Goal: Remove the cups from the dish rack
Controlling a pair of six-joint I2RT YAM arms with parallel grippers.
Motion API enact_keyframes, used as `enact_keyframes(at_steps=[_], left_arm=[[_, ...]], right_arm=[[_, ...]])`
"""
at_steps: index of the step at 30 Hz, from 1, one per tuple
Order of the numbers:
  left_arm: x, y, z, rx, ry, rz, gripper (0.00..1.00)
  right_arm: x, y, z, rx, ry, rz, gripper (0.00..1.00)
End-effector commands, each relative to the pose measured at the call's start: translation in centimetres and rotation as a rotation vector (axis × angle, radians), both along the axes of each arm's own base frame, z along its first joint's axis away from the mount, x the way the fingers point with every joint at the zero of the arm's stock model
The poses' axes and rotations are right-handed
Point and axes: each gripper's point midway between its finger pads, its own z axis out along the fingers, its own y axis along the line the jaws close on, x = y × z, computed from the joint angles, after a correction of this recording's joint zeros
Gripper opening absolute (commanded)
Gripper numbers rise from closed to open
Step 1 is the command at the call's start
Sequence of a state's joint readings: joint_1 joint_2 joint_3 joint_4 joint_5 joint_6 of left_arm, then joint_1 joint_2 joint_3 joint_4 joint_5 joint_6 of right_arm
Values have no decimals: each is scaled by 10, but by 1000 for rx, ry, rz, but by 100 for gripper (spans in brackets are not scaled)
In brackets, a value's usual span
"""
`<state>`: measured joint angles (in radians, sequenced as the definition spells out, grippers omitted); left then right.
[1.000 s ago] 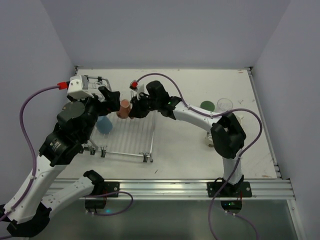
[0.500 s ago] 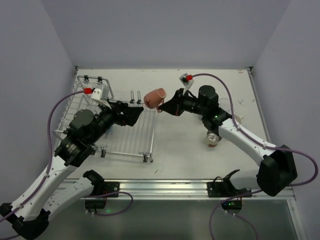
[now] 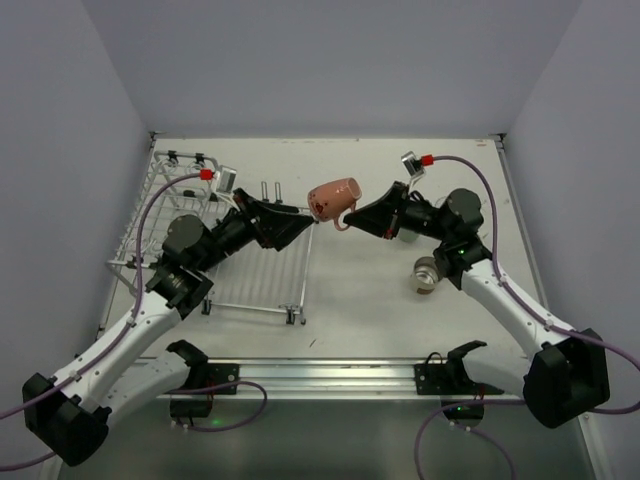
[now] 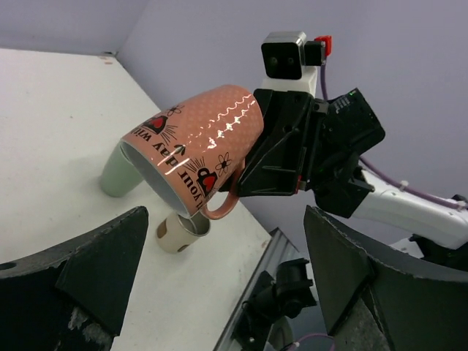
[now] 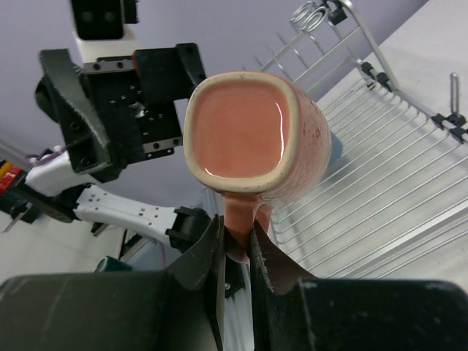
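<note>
My right gripper (image 3: 348,215) is shut on the handle of a pink mug (image 3: 334,197) and holds it in the air, tilted on its side, just right of the dish rack (image 3: 262,282). In the right wrist view the handle sits between the fingers (image 5: 238,238) under the mug's base (image 5: 245,131), with the rack (image 5: 387,205) behind. My left gripper (image 3: 300,224) is open and empty over the rack's right edge, pointing at the mug (image 4: 197,146). The left wrist view shows a pale green cup (image 4: 119,173) and a brown-and-cream cup (image 4: 178,232) on the table.
The brown-and-cream cup (image 3: 427,275) stands upright under my right forearm. The rack's raised basket end (image 3: 185,165) stands at the back left. A sliver of blue (image 5: 333,152) shows behind the mug in the right wrist view.
My right gripper has carried the pink mug up and to the right, out of the rack. My left arm has swung right, and its open gripper now points at the mug.
</note>
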<state>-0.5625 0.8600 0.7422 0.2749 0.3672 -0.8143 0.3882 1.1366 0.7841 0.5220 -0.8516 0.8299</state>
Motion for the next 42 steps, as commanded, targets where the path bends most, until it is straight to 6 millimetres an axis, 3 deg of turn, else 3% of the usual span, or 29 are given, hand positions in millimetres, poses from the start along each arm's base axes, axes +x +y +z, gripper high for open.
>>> enact_keyframes(at_steps=[1, 9, 21, 42], left_arm=[[-10, -5, 27, -134, -28, -102, 91], [-10, -8, 33, -211, -26, -163, 90], [-8, -9, 34, -266, 0, -209, 88], [8, -15, 37, -354, 78, -226, 61]], right_arm=[[-24, -7, 35, 95, -107, 82, 0], [-33, -8, 39, 169, -95, 152, 0], [-28, -4, 38, 251, -72, 229, 0], [-26, 0, 25, 253, -62, 292, 0]])
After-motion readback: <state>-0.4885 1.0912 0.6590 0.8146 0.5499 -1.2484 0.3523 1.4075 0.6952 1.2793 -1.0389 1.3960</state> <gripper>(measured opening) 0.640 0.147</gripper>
